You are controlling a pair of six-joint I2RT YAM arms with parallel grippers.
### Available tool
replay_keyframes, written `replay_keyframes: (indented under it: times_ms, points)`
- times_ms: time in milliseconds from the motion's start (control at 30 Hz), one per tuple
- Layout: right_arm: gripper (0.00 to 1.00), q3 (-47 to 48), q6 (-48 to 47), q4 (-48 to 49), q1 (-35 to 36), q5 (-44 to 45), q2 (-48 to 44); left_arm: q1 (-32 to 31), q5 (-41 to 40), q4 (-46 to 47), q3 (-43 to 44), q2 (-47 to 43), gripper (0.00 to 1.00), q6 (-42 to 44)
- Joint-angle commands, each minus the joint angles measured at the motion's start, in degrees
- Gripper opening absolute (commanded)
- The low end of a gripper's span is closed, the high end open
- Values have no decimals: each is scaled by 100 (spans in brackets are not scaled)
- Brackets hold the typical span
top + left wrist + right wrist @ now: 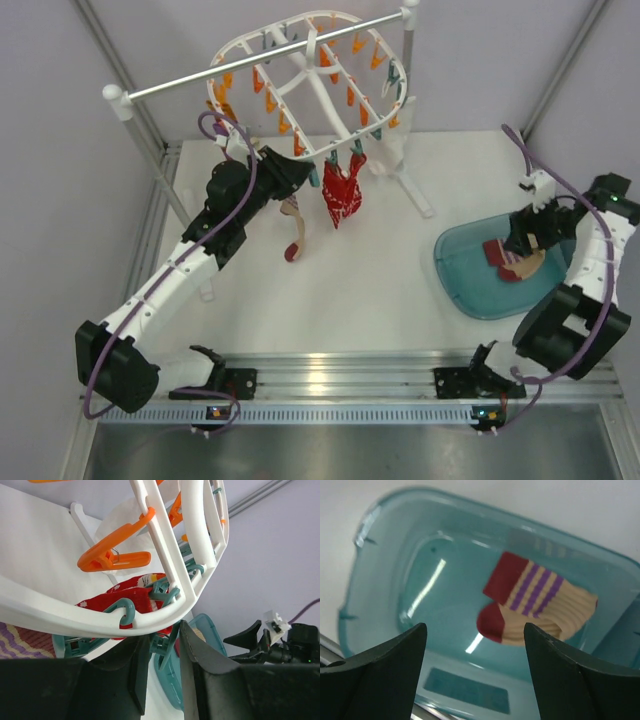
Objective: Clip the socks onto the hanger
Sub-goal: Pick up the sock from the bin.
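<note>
The white oval hanger point(240, 45) hangs from the rail, and its rim also shows in the left wrist view point(165, 555). One cream sock with a red toe point(291, 218) hangs below it beside my left gripper point(300, 172); striped fabric point(20, 640) shows at the left edge. My left gripper point(165, 635) is under the rim, jaws narrow on a teal clip point(170, 642). The other cream striped sock point(515, 262) lies in the teal tray point(470, 290). My right gripper point(522, 238) hovers over that sock point(540, 605), open and empty point(475, 630).
A red patterned sock point(340, 195) hangs clipped on the hanger's near rim point(135, 592). The metal rail point(170, 82) on white posts spans the back. An orange clip point(115, 557) hangs just above my left gripper. The tray point(385, 555) sits at the right.
</note>
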Motion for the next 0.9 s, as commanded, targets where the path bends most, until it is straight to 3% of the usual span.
replay_keyframes:
  times_ms: [0,33,133,300,700,867]
  points:
    - [77,396,-3023,-2259,-1126,-86,686,48,-157,28,15,8,0,58]
    - [77,448,-3898,-2322,-1294,-79,940,48,-122,37,15,-1,0,58]
    - [75,597,-5201,-2182,-1594,-95,1432,57,-52,28,32,8,0,49]
    - [74,941,-6200,-1954,-1358,-562,2163,57,-52,-7,67,-1,0,93]
    - [75,63,-5667,830,-285,-184,2858,154,-34,-113,-3,-1,0,120]
    - [72,-237,-5752,1263,-136,132,3060,180,1,-104,6,43,0,102]
